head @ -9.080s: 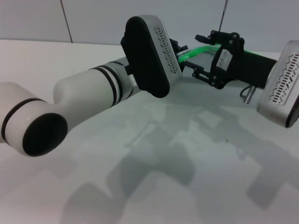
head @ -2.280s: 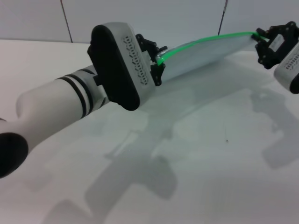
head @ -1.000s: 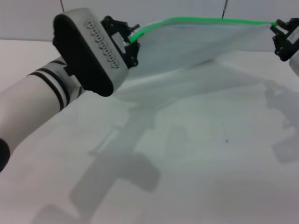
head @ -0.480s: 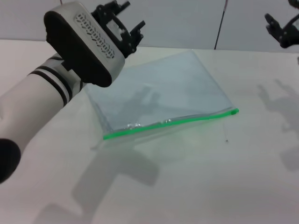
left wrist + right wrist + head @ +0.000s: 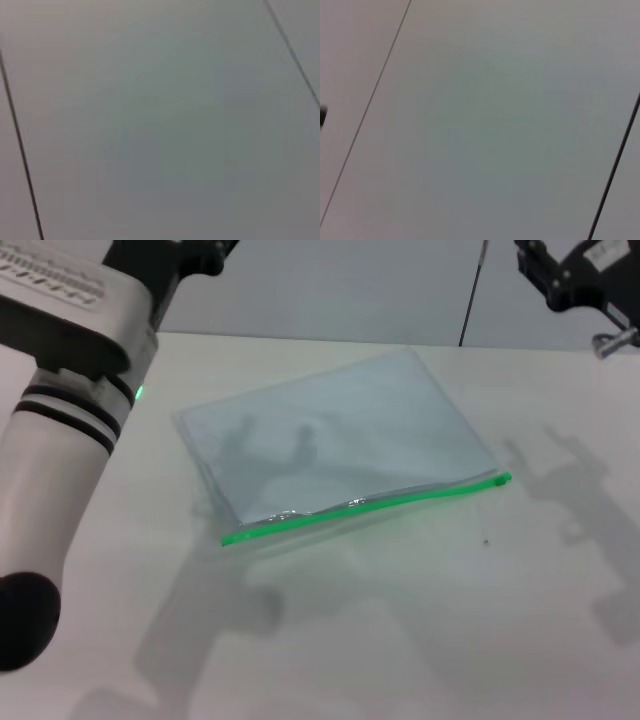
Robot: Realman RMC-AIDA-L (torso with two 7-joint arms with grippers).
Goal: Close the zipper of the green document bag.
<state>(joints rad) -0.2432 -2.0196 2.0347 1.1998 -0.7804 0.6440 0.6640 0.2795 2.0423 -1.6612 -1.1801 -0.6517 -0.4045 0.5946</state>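
The green document bag [image 5: 330, 435], a flat translucent blue-grey pouch, lies on the white table [image 5: 400, 640] in the head view. Its zipper [image 5: 365, 502] is a bright green strip along the near edge, slightly wavy towards its left end. A small green slider tab [image 5: 503, 478] sits at the strip's right end. My left gripper [image 5: 205, 248] is raised at the top left, above and behind the bag's far left corner and apart from it. My right gripper [image 5: 545, 270] hangs high at the top right, well clear of the bag. Neither wrist view shows the bag.
Behind the table stands a grey panelled wall with a dark vertical seam [image 5: 472, 290]. Both wrist views show only that wall, with a seam [image 5: 20, 150] and another seam [image 5: 615, 160]. My left forearm [image 5: 50, 470] slants over the table's left side.
The bag, held up stretched between both grippers earlier, now lies flat on the table. Both grippers have let go and lifted up and outward.
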